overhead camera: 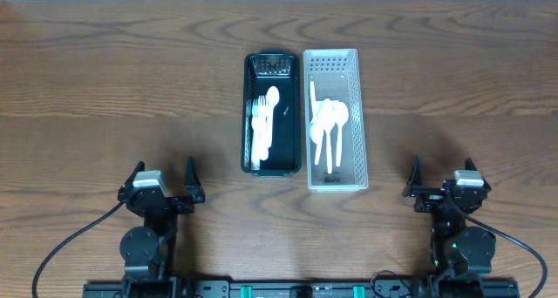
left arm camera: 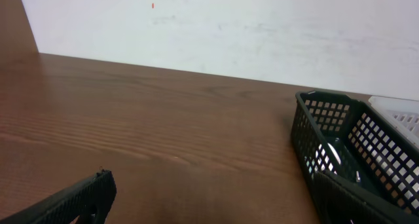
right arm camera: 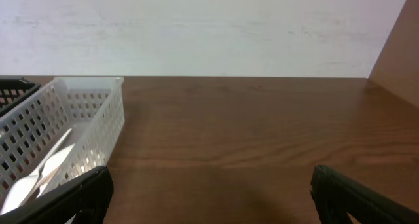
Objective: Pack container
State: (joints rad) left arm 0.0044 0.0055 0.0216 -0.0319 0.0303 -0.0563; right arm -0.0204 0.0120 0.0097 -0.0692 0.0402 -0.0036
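While left gripper [overhead camera: 163, 172] at 7 o'clock and right gripper [overhead camera: 443, 173] at 5 stand spread and empty, black basket [overhead camera: 247, 115] and white basket [overhead camera: 359, 115] sit side by side at centre; probably best to descend vertically, jaws straddling one spoon [overhead camera: 330, 113] handle.

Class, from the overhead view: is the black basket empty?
No, white plastic cutlery lies inside the black basket.

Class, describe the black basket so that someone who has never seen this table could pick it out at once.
On the wooden table, two long slotted baskets sit side by side near the middle. The black basket is the left one, beside the white basket. It alone is dark and holds forks; its neighbour shows spoons.
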